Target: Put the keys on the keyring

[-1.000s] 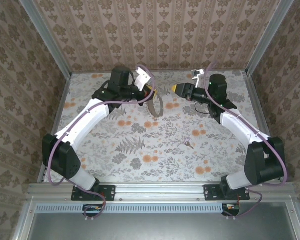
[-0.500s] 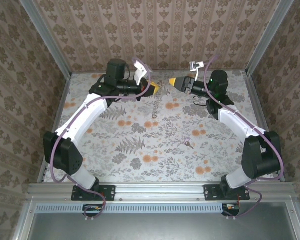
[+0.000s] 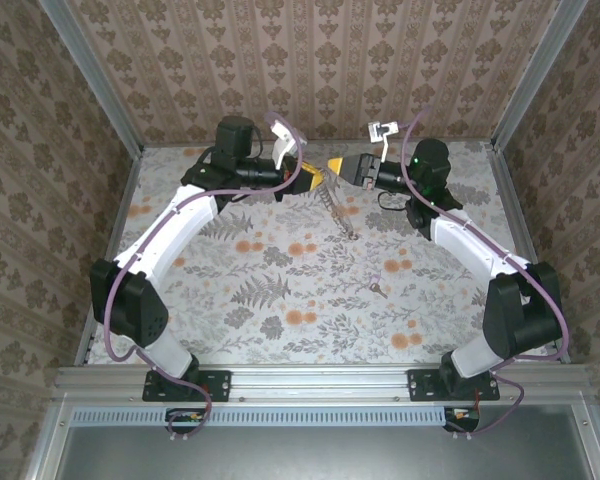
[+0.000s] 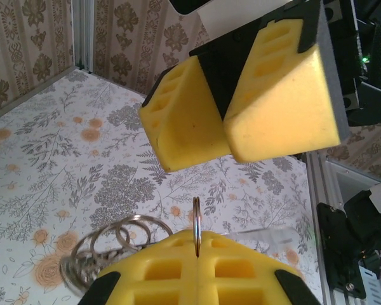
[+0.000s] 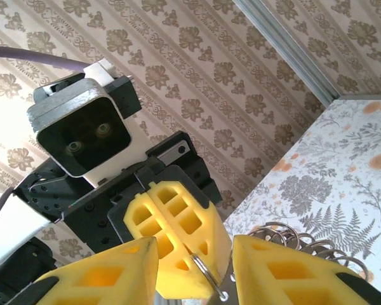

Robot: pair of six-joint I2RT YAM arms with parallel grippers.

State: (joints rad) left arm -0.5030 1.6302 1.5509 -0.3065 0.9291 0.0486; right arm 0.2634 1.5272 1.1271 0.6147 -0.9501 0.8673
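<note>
The keyring is a chain of linked rings [image 3: 340, 212] dangling over the table from my left gripper [image 3: 313, 180]. In the left wrist view that gripper [image 4: 197, 240] is shut on one thin ring [image 4: 195, 219], seen edge-on, with more rings [image 4: 117, 234] hanging to its left. My right gripper [image 3: 337, 168] faces it tip to tip. Its yellow pads [image 5: 108, 273] stand apart on either side of the held ring [image 5: 205, 273], not touching it. The small key [image 3: 377, 290] lies flat on the floral table, right of centre and well below both grippers.
The floral table [image 3: 280, 300] is boxed in by patterned walls with metal corner posts [image 3: 540, 70]. Both arms reach to the back centre. A metal rail [image 3: 320, 385] runs along the near edge by the arm bases.
The right gripper has moved left until it is tip to tip with the left gripper, and its jaws have narrowed. The hanging chain has swung to the right.
</note>
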